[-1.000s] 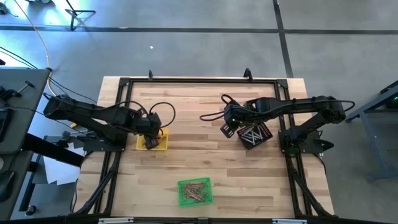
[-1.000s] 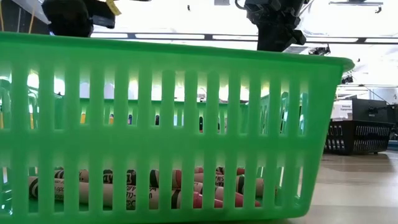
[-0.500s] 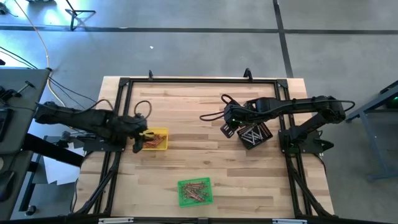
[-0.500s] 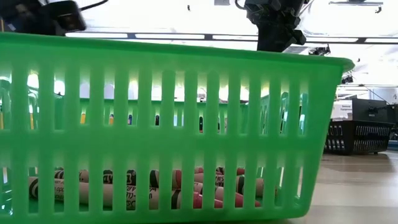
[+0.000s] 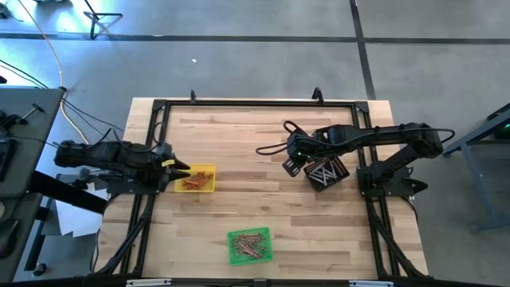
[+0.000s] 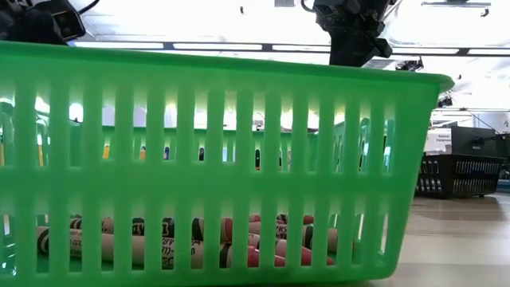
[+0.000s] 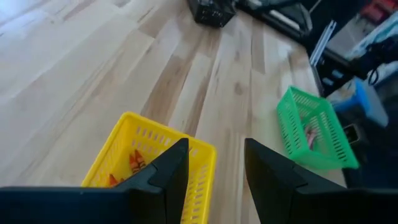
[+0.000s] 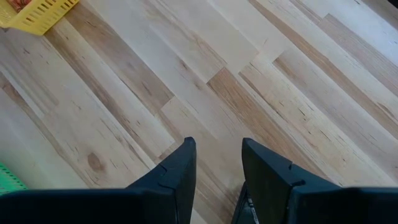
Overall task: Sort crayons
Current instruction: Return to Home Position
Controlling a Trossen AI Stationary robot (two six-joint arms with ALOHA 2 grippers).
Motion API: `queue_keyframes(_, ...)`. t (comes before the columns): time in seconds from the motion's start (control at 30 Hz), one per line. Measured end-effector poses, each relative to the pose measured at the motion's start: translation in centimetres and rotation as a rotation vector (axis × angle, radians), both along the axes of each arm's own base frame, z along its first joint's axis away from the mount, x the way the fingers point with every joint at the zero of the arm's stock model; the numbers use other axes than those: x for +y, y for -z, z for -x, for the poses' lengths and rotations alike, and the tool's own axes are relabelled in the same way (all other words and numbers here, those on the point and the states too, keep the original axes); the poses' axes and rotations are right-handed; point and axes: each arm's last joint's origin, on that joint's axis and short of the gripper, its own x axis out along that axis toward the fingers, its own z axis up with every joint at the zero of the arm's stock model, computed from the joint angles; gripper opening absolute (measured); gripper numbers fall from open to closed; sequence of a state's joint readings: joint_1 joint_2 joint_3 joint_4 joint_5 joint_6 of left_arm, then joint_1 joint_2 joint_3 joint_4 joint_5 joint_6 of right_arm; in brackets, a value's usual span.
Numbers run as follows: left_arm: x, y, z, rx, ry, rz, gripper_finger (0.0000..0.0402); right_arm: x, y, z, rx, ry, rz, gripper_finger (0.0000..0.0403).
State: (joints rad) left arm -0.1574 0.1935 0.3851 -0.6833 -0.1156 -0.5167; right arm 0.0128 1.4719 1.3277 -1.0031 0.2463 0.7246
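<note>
Left gripper [image 7: 214,155]: released, empty, at left edge of tabletop [image 5: 271,135], beside yellow tray [image 5: 209,169] holding crayons [image 5: 194,183]. Right gripper [image 8: 217,152]: released, empty, near black tray [image 5: 341,170].

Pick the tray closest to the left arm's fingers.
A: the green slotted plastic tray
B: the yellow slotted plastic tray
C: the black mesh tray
B: in the high view the left gripper sits at the left edge of the yellow slotted plastic tray, which the left wrist view shows just past its open fingers; the right gripper hangs over by the black mesh tray.
</note>
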Motion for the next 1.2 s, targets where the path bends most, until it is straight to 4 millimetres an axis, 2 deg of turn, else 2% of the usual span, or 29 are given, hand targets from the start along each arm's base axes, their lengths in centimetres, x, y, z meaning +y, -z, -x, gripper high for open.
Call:
queue_keyframes(0.23,0.4,0.1,0.6,-0.094,-0.101,-0.001,0.0141,0.0,0.0,0.0,0.000,0.000,0.000,0.0124)
queue_keyframes(0.37,0.6,1.6,0.2,-0.176,-0.182,-0.019,0.0141,0.0,0.0,0.0,0.000,0.000,0.000,0.0124)
queue_keyframes(0.6,0.5,4.4,-0.3,-0.141,-0.188,-0.032,0.0141,0.0,0.0,0.0,0.000,0.000,0.000,0.0124)
queue_keyframes(0.93,0.7,3.2,-0.8,-0.313,-0.265,-0.070,0.0141,0.0,0.0,0.0,-0.004,0.000,0.000,0.0124)
queue_keyframes(1.1,0.6,4.0,-1.7,-0.436,-0.282,-0.036,0.0141,0.0,0.0,0.0,-0.005,0.000,0.000,0.0124)
queue_keyframes(1.2,0.5,3.9,-1.9,-0.505,-0.256,-0.063,0.0141,0.0,0.0,0.0,-0.005,0.000,0.000,0.0124)
